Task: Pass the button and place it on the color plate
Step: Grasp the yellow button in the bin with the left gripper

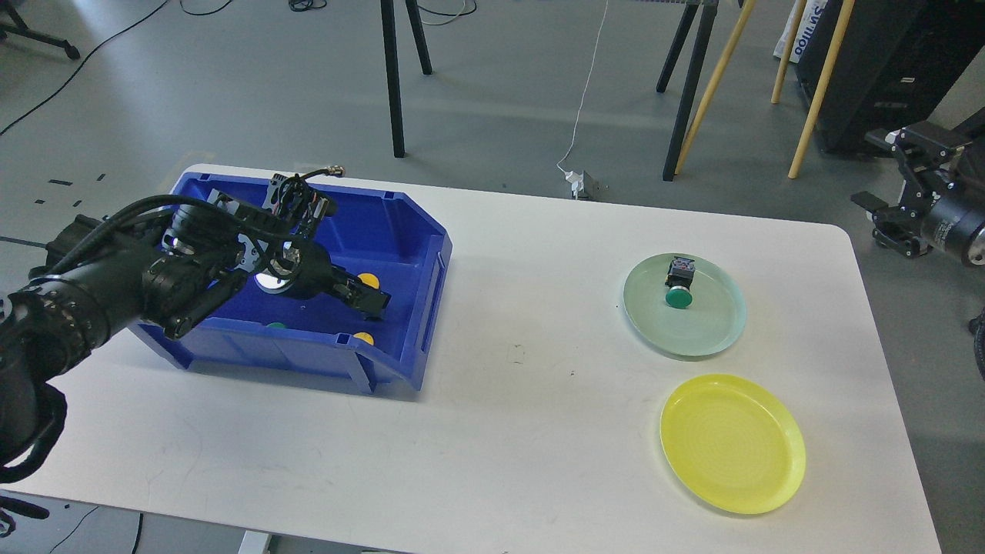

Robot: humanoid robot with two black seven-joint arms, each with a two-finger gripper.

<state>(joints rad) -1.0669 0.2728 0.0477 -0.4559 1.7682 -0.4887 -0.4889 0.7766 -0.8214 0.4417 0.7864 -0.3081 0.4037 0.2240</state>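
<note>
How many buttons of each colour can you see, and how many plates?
Green buttons: 2, one on the green plate at, one partly hidden in the blue bin at
Yellow buttons: 2, both in the bin, and
Plates: 2, green and the yellow plate
Total: 6

It looked like a robotics lab: a bare grey floor [231,92] crossed by loose cables [585,85], a plain white desk [492,431], and black equipment [885,69] standing behind.

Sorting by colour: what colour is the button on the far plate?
Green button, on the pale green plate; head view.
</note>
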